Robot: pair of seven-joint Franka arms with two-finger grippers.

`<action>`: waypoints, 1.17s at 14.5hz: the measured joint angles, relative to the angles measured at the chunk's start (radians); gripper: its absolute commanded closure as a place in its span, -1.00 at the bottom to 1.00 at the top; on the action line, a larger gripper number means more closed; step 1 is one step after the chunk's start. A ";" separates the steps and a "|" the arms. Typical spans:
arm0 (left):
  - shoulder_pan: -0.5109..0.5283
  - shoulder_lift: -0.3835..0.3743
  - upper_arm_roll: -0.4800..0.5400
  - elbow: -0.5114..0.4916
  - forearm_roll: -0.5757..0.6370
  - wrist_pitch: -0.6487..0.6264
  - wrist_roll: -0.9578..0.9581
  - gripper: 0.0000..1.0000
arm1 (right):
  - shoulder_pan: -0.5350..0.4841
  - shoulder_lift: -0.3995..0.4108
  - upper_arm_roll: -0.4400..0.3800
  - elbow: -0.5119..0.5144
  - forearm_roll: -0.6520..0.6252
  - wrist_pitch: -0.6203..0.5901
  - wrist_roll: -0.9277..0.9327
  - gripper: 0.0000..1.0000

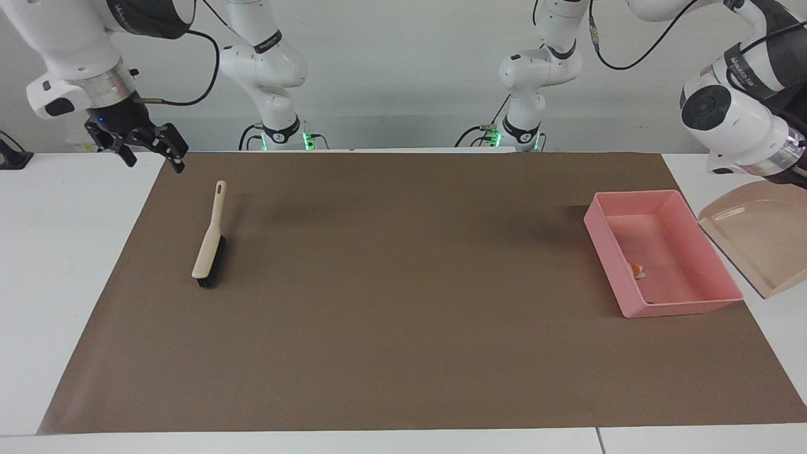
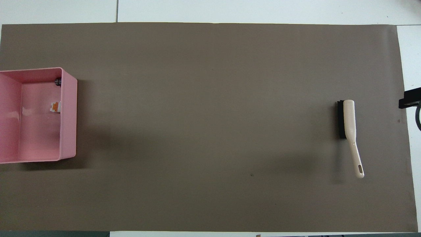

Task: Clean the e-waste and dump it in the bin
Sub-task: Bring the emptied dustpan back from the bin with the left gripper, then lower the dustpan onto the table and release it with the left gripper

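Brown matting covers your table (image 1: 38, 265); both e-waste bits (image 2: 55, 107) lie in the pink bin (image 1: 602, 239). Right gripper (image 1: 146, 146) hangs spread, empty; left fingers, unseen, carry the dustpan (image 1: 760, 243) beside it, emptied.

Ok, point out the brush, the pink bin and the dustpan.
brush (image 1: 208, 252), facing view, on its beige back.
pink bin (image 1: 606, 251), facing view, on its long wall.
dustpan (image 1: 760, 243), facing view, on its scoop floor.

Table (image 1: 63, 252) — brown mat (image 1: 403, 315), brush (image 1: 209, 243), bin (image 1: 606, 252)
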 measured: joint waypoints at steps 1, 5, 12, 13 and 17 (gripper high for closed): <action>-0.001 -0.001 -0.003 0.004 -0.073 0.000 0.019 1.00 | -0.001 0.010 -0.001 0.015 0.000 -0.014 0.004 -1.00; -0.022 -0.001 -0.010 0.005 -0.327 0.000 0.037 1.00 | 0.050 0.035 -0.031 0.018 0.000 -0.022 0.007 -1.00; -0.158 0.005 -0.018 -0.028 -0.712 -0.030 0.129 1.00 | 0.197 0.062 -0.148 0.051 -0.001 -0.020 0.012 -1.00; -0.186 0.008 -0.020 -0.042 -0.745 -0.030 0.147 1.00 | 0.196 0.065 -0.148 0.053 -0.001 -0.020 0.012 -1.00; -0.362 0.016 -0.024 -0.109 -0.784 -0.029 0.124 1.00 | 0.187 0.065 -0.138 0.054 -0.001 -0.020 0.012 -1.00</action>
